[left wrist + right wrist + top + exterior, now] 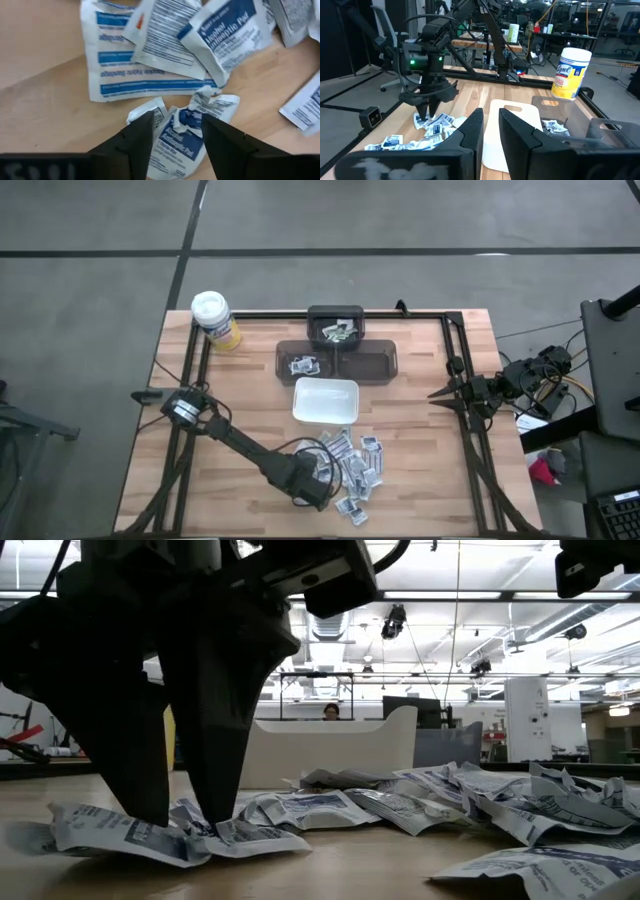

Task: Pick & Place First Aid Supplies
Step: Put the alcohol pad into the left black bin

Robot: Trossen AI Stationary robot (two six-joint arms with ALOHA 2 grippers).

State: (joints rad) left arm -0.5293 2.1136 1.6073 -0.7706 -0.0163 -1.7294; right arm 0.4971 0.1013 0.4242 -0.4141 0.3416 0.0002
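Left wrist view: left tool (175, 131) straddles crumpled packet (182, 132), jaws apart.

The small flat paper packets (352, 465) are white and grey, printed with blue bands, blue lettering and fine black text; one carries a small orange-red mark. The rectangular plastic dish (325, 401) is plain white. The cylindrical canister (215, 319) is yellow with a white lid and a blue-lettered label. The wooden slatted worktop (420, 470) is pale tan with darker streaks, edged by a black metal frame. The compartmented plastic trays (375, 364) are smoky translucent grey. The left end effector (172, 135) is matte black, and the right end effector (490, 125) is black too.
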